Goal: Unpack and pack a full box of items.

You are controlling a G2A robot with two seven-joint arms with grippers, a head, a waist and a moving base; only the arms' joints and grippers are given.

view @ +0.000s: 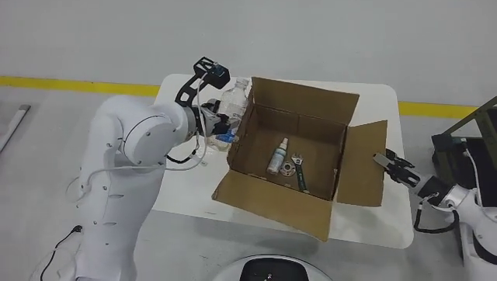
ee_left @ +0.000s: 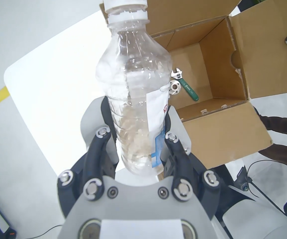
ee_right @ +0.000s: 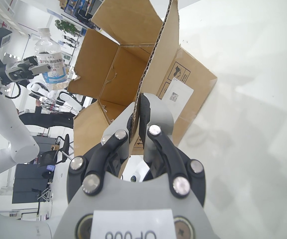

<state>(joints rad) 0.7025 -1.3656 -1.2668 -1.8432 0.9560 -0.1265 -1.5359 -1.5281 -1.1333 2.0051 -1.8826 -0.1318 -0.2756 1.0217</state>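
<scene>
- Left tool [ee_left: 138, 128]: its fingers are pressed against the lower body of a clear plastic bottle [ee_left: 133, 75]. The bottle is held on its side with its white cap pointing to the back, and the grip sits low, on the label band.
- Bottle position: it is lifted off the surface [ee_left: 46, 75], just beside the outside of the cardboard box [ee_left: 215, 70] at its left wall, and not over the opening.
- Right tool [ee_right: 138, 110]: it is pinched shut on the edge of the box's right flap [ee_right: 158, 50], steadying the box from the far side.
- Box contents: a small spray bottle [view: 277, 157], a green-handled adjustable wrench [ee_left: 187, 89] and a round metal flange [ee_left: 174, 87] lie close together on the floor. The floor on the left tool's side appears bare.
- Step in hand (judged): carrying the bottle across the left wall. These views do not show whether it is going in or coming out.
- Technique: the low grip leaves the bottle's cap end overhanging, so it should travel level and slowly. It should clear the rim before any sideways travel. It should be released only once it is resting on a bare patch, and the flap pinch should hold so the box cannot slide.
</scene>
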